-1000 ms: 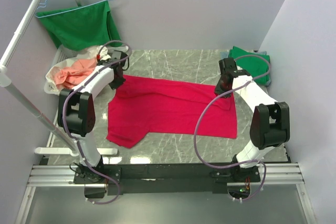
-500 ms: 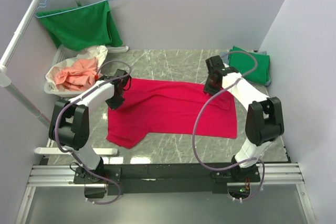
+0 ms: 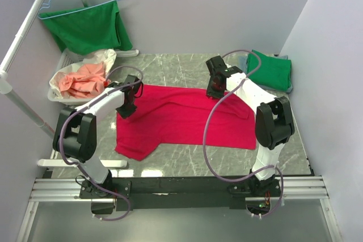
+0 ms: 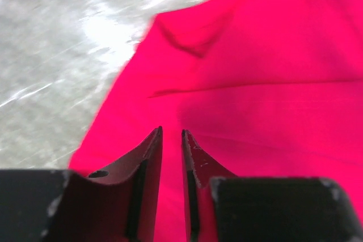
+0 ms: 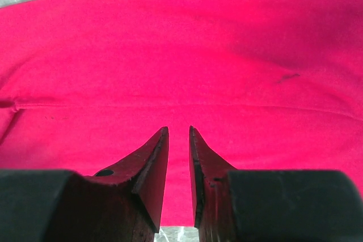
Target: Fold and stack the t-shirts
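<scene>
red t-shirt (image 3: 187,120) lies spread flat mid-surface on the grey marble surface (image 3: 181,66). left gripper (image 4: 171,131) over its left edge, right gripper (image 5: 178,128) over its far edge, both jaws nearly closed, gripping nothing. folded green t-shirt (image 3: 273,71) far right; lilac walls (image 3: 198,9) all round.

T-shirt (image 3: 187,120) on table (image 3: 181,66), basket (image 3: 57,92) left

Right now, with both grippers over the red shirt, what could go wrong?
The right arm's purple cable loops over the red t-shirt and might drag it. The left gripper and right gripper have nearly closed fingers; they may push wrinkles rather than pinch cloth.
</scene>
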